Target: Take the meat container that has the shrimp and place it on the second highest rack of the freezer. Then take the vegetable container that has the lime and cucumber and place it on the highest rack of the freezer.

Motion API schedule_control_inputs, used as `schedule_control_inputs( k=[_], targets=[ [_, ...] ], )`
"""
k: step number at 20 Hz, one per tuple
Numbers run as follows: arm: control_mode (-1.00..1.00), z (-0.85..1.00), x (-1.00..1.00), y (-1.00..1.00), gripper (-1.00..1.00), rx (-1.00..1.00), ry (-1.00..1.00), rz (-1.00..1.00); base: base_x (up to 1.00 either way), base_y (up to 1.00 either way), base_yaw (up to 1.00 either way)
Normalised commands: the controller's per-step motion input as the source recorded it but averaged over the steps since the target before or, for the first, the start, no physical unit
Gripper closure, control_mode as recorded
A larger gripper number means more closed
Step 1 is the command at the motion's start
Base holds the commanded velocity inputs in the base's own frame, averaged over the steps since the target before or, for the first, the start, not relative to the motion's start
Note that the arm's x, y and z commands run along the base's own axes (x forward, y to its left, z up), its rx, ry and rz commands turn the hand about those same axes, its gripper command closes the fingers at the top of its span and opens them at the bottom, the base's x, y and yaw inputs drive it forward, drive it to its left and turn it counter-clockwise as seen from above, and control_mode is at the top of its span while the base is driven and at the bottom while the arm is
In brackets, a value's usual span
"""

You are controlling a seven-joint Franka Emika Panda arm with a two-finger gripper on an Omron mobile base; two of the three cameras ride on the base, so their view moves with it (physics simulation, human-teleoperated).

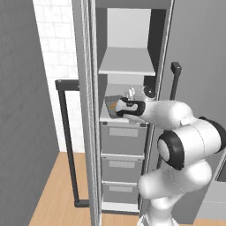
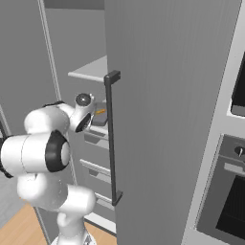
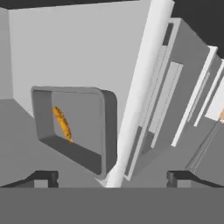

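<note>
Inside the freezer (image 1: pixel 126 66), the tray (image 3: pixel 74 127) lay on the pale lower shelf (image 1: pixel 108 117) above the grey drawers (image 1: pixel 122 139), the shrimp (image 3: pixel 62 124) in it. Just before the tray, the gripper (image 3: pixel 111 178) stood open (holding nothing).

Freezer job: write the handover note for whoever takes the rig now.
Gripper: open, holding nothing, level with the shelf above the drawers in the tall grey freezer.
Shallow dark grey rectangular meat container with the small orange shrimp rests at that shelf's front edge.
That shelf is the second highest rack.
Left: round vegetable container to the highest rack.
</note>
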Motion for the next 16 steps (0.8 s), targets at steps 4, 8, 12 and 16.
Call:
schedule_control_inputs(
  k=[4, 8, 12, 16],
  targets=[
    [-1.00, 1.00, -0.93, 0.00, -1.00, 0.00, -0.05, 0.00, 0.00, 0.00, 0.00],
    [-1.00, 1.00, -0.99, 0.00, -1.00, 0.00, 0.06, 0.00, 0.00, 0.00, 0.00],
    [-1.00, 1.00, -1.00, 0.00, -1.00, -0.04, 0.17, 0.00, 0.00, 0.00, 0.00],
    [-1.00, 0.98, -1.00, -0.13, -1.00, -0.03, 0.18, 0.01, 0.00, 0.00, 0.00]
  ],
)
